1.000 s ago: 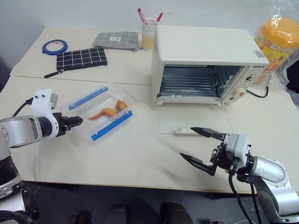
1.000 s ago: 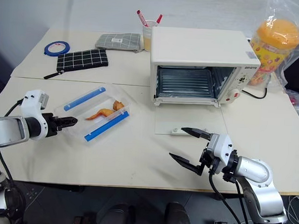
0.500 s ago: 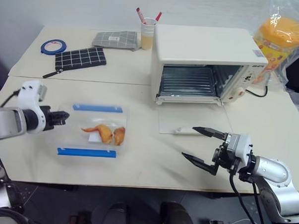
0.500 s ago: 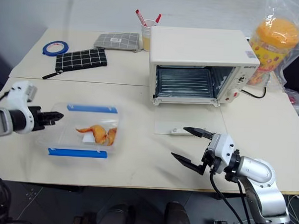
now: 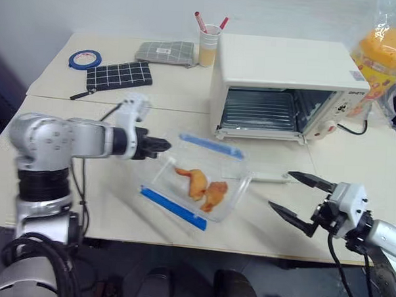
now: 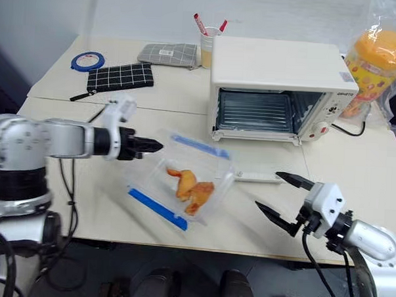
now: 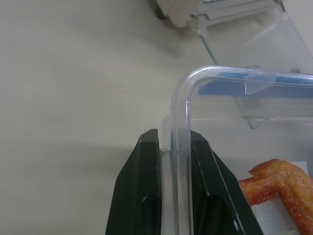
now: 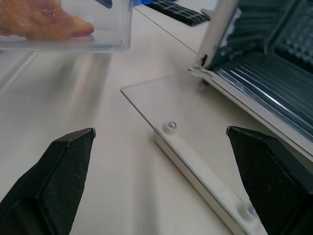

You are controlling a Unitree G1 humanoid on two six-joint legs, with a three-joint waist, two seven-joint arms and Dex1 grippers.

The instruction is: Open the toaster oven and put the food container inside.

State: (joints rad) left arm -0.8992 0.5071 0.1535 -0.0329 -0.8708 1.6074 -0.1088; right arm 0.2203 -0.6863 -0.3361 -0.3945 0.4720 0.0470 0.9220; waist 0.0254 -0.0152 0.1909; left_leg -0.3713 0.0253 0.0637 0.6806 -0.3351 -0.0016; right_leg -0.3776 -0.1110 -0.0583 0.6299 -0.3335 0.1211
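The toaster oven [image 5: 289, 87] stands open on the surface [image 5: 97, 197], door down. Before it, the food container [image 5: 196, 184] hangs tilted: light, rigid, slick plastic, pinched at its rim by the left claw [image 5: 160, 145]; right claw [image 5: 298, 197] gapes empty

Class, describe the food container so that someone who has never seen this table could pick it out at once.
Find the toaster oven, its glass door folded down. Just in front and to its left is the food container, tilted, its rim pinched by the left gripper. It is the clear box with blue clips and orange-brown food inside.
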